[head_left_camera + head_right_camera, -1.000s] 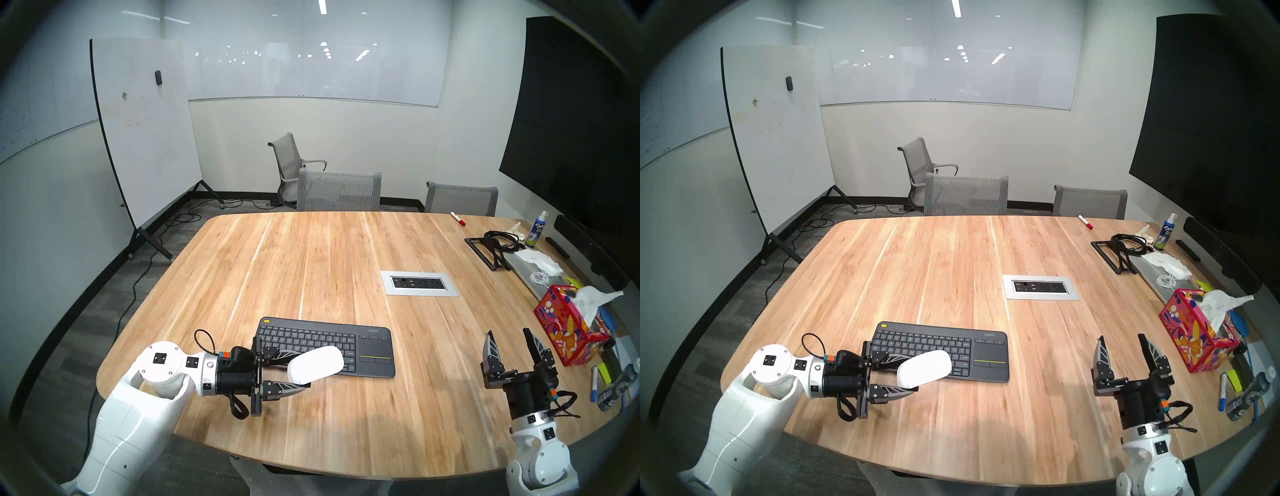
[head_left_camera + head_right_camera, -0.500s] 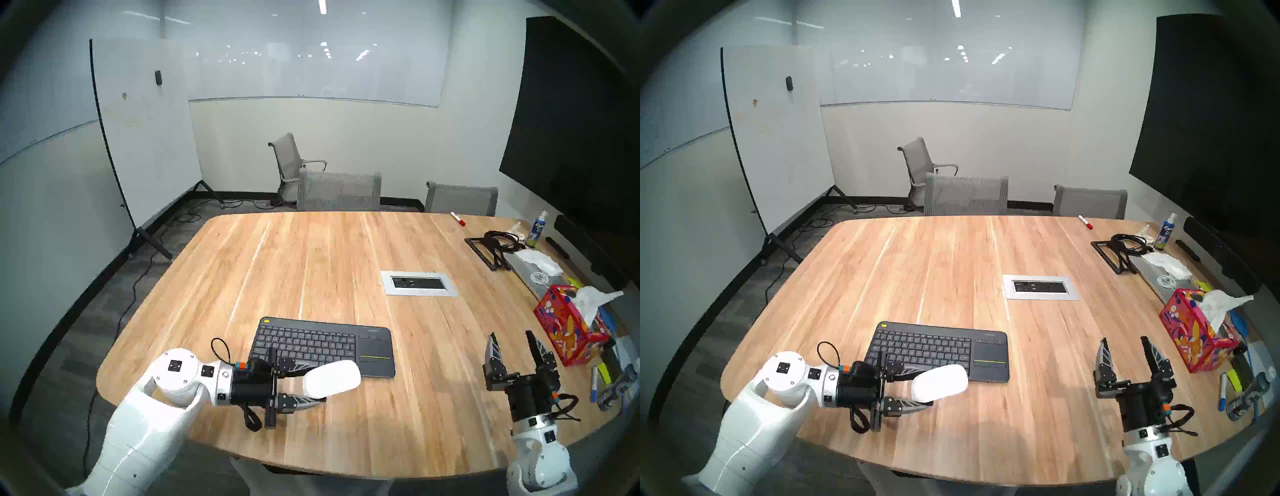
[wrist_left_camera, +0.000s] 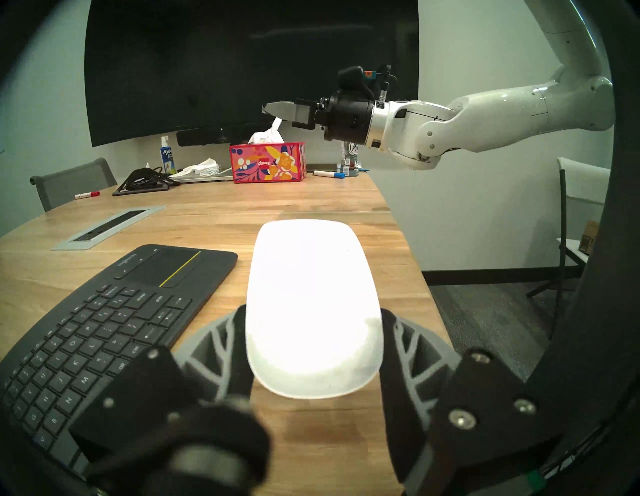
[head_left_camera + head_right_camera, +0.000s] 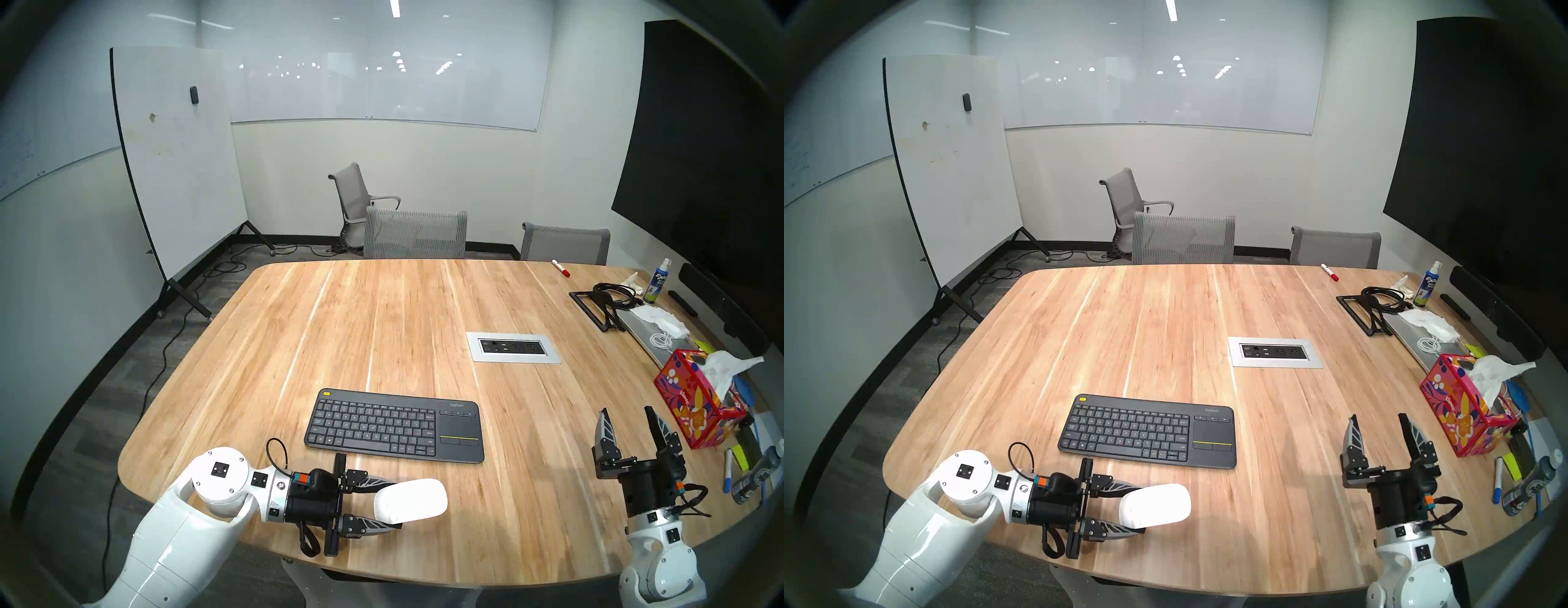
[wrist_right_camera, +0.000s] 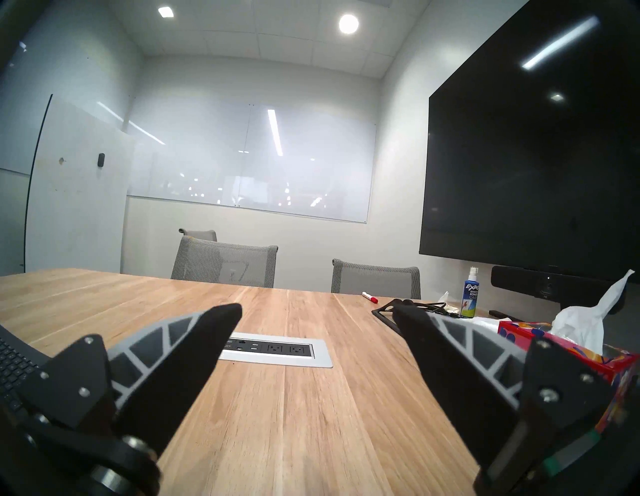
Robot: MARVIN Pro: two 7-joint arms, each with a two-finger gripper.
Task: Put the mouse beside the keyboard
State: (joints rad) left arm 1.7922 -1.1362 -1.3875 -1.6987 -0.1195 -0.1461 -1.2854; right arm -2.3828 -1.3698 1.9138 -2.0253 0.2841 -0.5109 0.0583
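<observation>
The white glossy mouse (image 4: 409, 501) (image 4: 1155, 505) (image 3: 311, 304) hangs a little above the wooden table, with my left gripper (image 4: 390, 505) (image 4: 1136, 507) (image 3: 313, 318) shut on its rear sides. It sits on the near side of the dark grey keyboard (image 4: 394, 424) (image 4: 1146, 431) (image 3: 104, 329), in front of the keyboard's right half and apart from it. The keyboard lies flat with its touchpad at the right end. My right gripper (image 4: 625, 414) (image 4: 1378, 418) (image 5: 317, 310) stands open and empty above the table, to the keyboard's right.
A silver socket panel (image 4: 512, 347) is set into the table beyond the keyboard. A red patterned tissue box (image 4: 695, 407), markers, a spray bottle (image 4: 655, 282), cables and a black stand (image 4: 594, 305) crowd the right edge. Grey chairs stand at the far side.
My left arm has carried the mouse from over the keyboard's keys toward the near table edge and a little to the right. The right arm has hardly moved.
</observation>
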